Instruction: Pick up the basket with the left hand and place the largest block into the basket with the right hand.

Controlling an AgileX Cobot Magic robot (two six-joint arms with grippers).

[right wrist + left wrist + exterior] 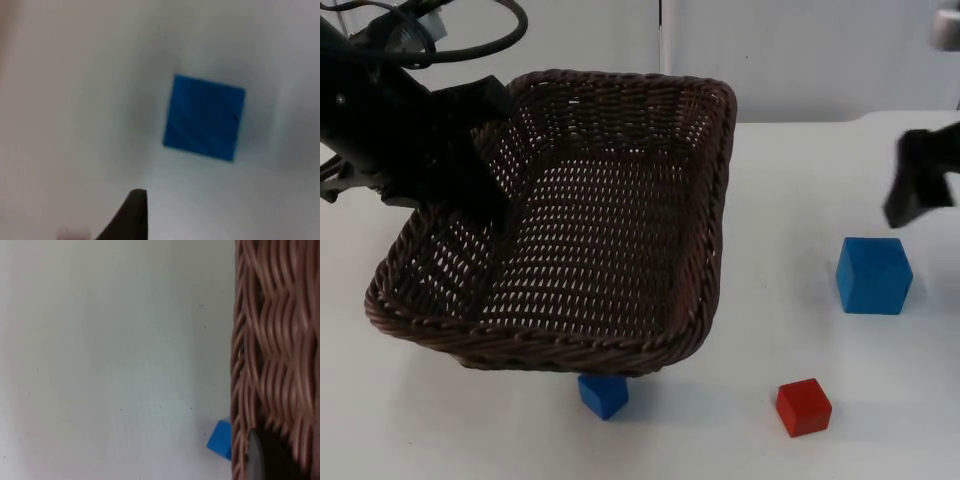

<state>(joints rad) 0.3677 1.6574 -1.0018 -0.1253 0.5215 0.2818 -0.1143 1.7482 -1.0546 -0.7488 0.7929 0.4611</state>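
Note:
A dark brown wicker basket [712,230] hangs tilted over the table's left half. My left gripper [488,198] is shut on its left wall. The left wrist view has the woven wall [275,340] close up, with a black fingertip [265,460] pressed against it. The largest block, a blue cube [873,275], rests on the table at the right, and it is also seen in the right wrist view [204,117]. My right gripper [917,190] hovers just behind and above that cube, apart from it.
A small blue block [603,393] lies partly under the basket's front rim, and it is seen beside the weave in the left wrist view [220,440]. A red block [804,407] sits near the front edge. The grey partition wall [800,50] closes off the back.

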